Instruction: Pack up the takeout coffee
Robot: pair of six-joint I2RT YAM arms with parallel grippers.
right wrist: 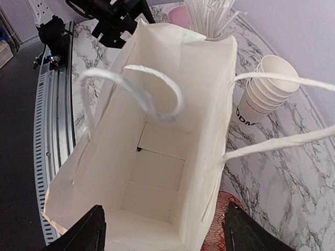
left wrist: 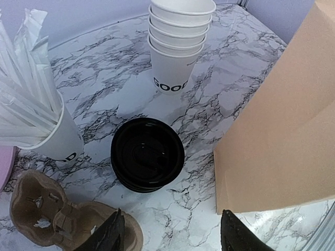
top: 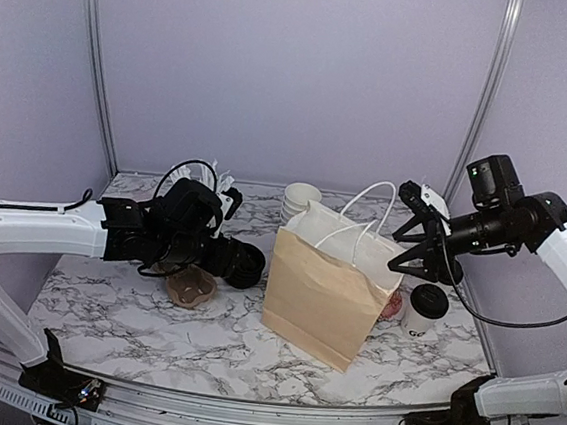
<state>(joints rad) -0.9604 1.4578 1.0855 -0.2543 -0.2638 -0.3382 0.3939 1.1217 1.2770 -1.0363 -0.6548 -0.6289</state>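
One takeout coffee cup (top: 425, 311), white with black letters and a black lid, stands on the table just right of the brown paper bag (top: 321, 296). My right gripper (top: 421, 268) hangs open over the bag's right end, above and left of that cup. In the right wrist view the right gripper (right wrist: 167, 236) holds nothing, and the bag's white inside (right wrist: 157, 172) below it is bare. My left gripper (top: 246, 266) stands open and empty left of the bag. In the left wrist view the left gripper (left wrist: 172, 238) is just short of a stack of black lids (left wrist: 147, 154).
A stack of lidless white cups (left wrist: 180, 52) stands behind the bag. A white cup of wrapped straws (left wrist: 52, 130) and a brown cardboard cup carrier (left wrist: 47, 214) sit by the left gripper. A red patterned item (right wrist: 235, 219) lies right of the bag. The bag's white handles (right wrist: 152, 89) arch over its mouth.
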